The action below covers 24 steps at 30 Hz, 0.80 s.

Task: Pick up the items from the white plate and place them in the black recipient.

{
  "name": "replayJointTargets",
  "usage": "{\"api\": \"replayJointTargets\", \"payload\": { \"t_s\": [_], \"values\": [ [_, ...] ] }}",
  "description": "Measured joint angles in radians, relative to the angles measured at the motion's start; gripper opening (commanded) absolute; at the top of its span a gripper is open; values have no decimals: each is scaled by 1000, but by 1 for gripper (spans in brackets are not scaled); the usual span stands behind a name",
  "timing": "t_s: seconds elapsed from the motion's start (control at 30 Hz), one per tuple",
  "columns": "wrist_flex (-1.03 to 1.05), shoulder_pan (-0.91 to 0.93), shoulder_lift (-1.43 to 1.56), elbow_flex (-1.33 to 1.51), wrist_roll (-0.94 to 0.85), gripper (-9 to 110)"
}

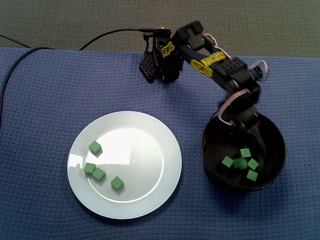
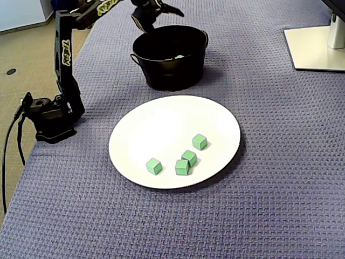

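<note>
Above the black recipient (image 2: 170, 73), the tool (image 1: 244, 133) points down, jaws parted.

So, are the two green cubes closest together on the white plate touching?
Touching. In a fixed view, the left cube and its neighbour abut with no white plate visible between them; both fixed views show no gap.
</note>
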Motion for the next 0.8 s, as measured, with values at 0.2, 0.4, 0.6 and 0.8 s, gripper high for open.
{"api": "replayJointTargets", "payload": {
  "t_s": [0.2, 0.4, 0.6, 0.8],
  "values": [
    [41, 339, 158, 12, -170, 53],
    [-196, 678, 178, 189, -508, 49],
    [-400, 822, 75, 307, -704, 52],
    [-537, 848, -72, 360, -802, 50]
  ]
}}
